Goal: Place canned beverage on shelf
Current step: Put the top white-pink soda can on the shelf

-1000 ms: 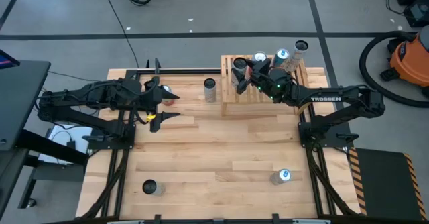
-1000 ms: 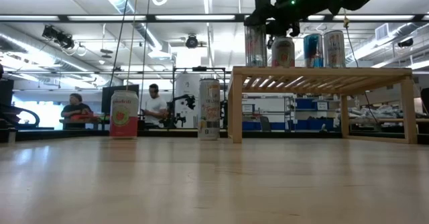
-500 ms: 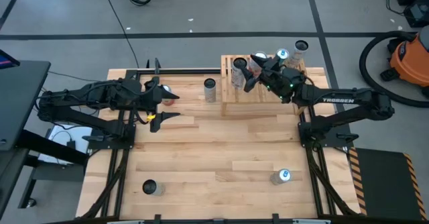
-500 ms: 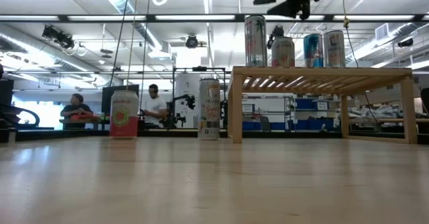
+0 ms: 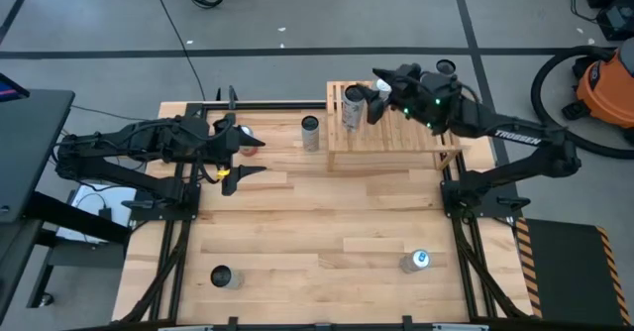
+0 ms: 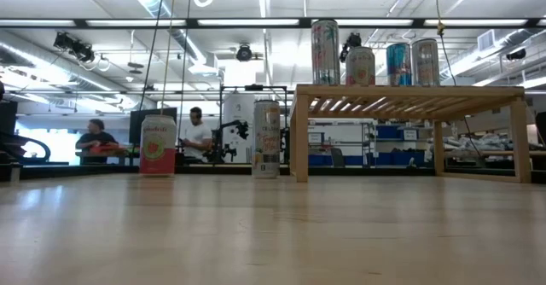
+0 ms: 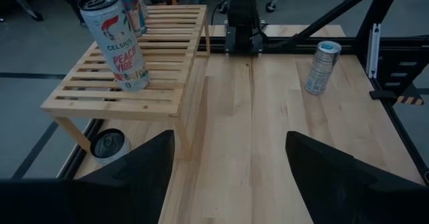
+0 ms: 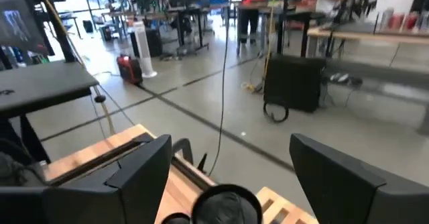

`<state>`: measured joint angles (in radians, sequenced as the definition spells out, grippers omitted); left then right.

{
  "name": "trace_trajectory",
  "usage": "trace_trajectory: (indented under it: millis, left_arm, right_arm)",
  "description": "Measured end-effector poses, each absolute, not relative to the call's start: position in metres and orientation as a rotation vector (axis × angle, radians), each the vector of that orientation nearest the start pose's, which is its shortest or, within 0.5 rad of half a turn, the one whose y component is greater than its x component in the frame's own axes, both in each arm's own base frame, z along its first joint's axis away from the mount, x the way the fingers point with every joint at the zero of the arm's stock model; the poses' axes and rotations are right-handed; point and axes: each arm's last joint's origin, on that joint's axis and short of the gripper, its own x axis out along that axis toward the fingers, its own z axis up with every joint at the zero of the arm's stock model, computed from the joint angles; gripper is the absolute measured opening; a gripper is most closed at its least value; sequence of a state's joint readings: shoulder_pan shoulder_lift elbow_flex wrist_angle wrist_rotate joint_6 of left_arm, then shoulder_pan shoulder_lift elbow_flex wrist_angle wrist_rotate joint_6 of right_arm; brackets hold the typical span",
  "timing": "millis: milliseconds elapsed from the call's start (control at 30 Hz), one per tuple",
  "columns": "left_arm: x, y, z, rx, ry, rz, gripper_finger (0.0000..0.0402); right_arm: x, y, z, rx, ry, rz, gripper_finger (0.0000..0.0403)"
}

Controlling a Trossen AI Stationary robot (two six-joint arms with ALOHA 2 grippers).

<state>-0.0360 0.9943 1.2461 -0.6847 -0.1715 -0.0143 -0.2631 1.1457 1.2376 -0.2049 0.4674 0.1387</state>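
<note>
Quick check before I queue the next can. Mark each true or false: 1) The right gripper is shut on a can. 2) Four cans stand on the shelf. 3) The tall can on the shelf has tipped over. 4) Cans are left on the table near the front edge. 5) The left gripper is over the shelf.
1) False. The right gripper is open and empty, above the shelf.
2) True, by the low view: the tall can and three shorter ones.
3) False. It stands upright.
4) True. One can is at front right, another at front left.
5) False. The left gripper waits open over the table's left side.
</note>
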Motion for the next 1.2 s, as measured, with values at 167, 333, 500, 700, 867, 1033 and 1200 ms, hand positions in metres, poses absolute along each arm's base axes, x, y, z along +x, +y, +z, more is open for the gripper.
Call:
trace_trajectory:
  millis: [167,333,500,700,867,1033,1200]
  left_arm:
    - [0.186,-0.002,0.404,0.031,0.430,0.136,0.0286]
    - [0.186,-0.002,0.404,0.031,0.429,0.136,0.0286]
    - [0.186,-0.002,0.404,0.030,0.430,0.136,0.0286]
    - [0.186,-0.002,0.404,0.030,0.429,0.137,0.0286]
    - [0.186,-0.002,0.404,0.026,0.429,0.137,0.0286]
    - [0.186,-0.002,0.404,0.012,0.429,0.140,0.0286]
    - [0.186,-0.002,0.404,0.012,0.429,0.140,0.0286]
  right_arm:
    - [0.232,-0.082,0.432,0.169,0.131,-0.691,0.0312]
    - [0.242,-0.090,0.440,0.166,0.208,-0.706,0.0312]
    - [0.249,-0.099,0.442,0.156,0.302,-0.727,0.0312]
    - [0.260,-0.105,0.431,0.192,0.427,-0.689,0.0312]
    - [0.263,-0.106,0.426,0.199,0.463,-0.673,0.0312]
    - [0.262,-0.105,0.421,0.223,0.504,-0.682,0.0312]
    - [0.265,-0.107,0.417,0.225,0.529,-0.683,0.0312]
